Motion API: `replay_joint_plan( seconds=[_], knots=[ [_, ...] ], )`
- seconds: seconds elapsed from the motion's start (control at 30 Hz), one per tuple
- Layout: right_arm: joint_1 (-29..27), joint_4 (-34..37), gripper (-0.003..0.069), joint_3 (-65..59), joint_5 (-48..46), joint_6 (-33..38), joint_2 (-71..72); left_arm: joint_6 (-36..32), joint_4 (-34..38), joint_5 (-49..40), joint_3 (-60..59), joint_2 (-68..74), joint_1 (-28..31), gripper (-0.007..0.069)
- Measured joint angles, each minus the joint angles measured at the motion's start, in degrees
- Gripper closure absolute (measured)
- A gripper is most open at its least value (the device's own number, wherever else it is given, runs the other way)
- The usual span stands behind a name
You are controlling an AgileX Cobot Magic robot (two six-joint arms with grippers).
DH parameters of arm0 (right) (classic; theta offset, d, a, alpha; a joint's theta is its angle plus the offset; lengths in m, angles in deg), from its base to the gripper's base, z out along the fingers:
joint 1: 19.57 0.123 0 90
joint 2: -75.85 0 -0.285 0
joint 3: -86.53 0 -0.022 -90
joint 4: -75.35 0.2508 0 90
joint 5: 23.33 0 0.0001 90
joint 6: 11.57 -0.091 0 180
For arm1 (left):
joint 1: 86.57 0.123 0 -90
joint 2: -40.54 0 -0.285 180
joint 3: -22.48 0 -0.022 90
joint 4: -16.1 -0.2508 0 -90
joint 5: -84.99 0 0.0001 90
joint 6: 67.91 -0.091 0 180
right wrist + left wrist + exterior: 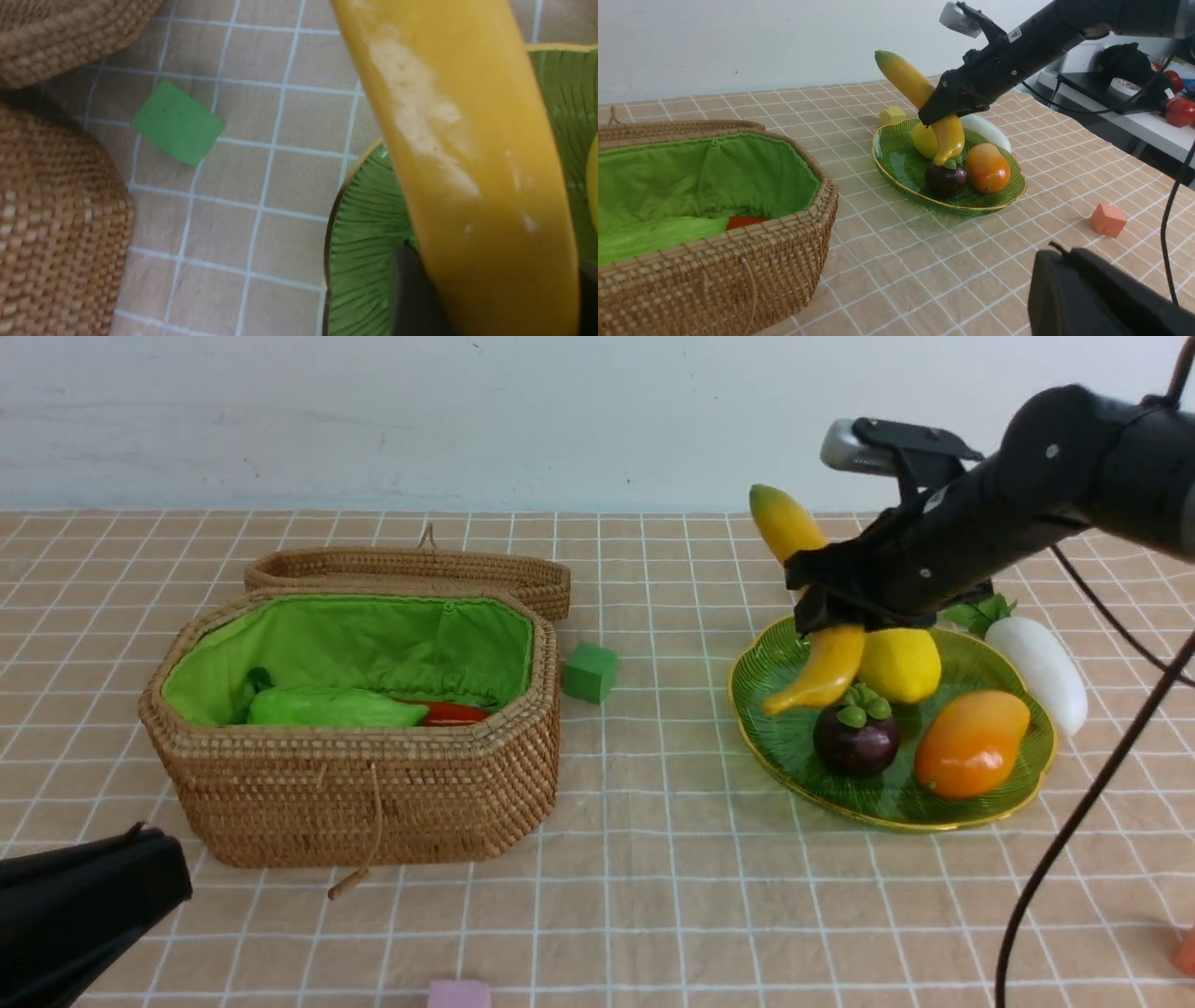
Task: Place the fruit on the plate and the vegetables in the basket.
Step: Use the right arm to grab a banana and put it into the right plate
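My right gripper (822,597) is shut on the yellow banana (826,667), which hangs tilted with its lower tip over the green leaf plate (780,728), close to the lemon (901,663). In the right wrist view the banana (467,163) fills the space between the dark fingers (411,289). A mangosteen (856,737) and a mango (971,744) lie on the plate. The white radish (1041,672) lies on the cloth behind the plate's right rim. The wicker basket (373,784) holds a green pod (331,707) and an orange-red vegetable (453,712). My left gripper (140,835) stays shut and empty at the front left.
A green cube (590,672) sits between basket and plate. A pink cube (459,994) lies at the front edge, an orange cube (1108,219) at the front right, and a yellow cube (892,115) behind the plate. The basket's lid (411,569) lies open behind it.
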Motion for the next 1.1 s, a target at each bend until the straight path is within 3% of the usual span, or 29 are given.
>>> replay_joint_plan(
  seconds=[0.17, 0.57, 0.73, 1.03, 1.1],
  knots=[
    [-0.11, 0.23, 0.0345, 0.00, 1.02, -8.89, -2.10, 0.00, 0.00, -1.39, 0.00, 0.00, 0.00, 0.0624],
    [-5.30, -3.13, 0.0345, 0.00, -9.12, -7.26, 2.89, 0.00, 0.00, -1.44, 0.00, 0.00, 0.00, 0.0624],
    [-10.00, -7.96, 0.0345, 0.00, -16.02, -14.33, 3.04, 0.00, 0.00, -1.34, 0.00, 0.00, 0.00, 0.0624],
    [-9.77, -5.96, 0.0343, 0.00, -14.89, -15.75, -1.31, 0.00, 0.00, -0.07, 0.00, 0.00, 0.00, 0.0624],
    [-9.77, -5.74, 0.0290, 0.00, -14.45, -15.79, -1.36, 0.00, 0.00, 0.02, 0.00, 0.00, 0.00, 0.0624]
  ],
)
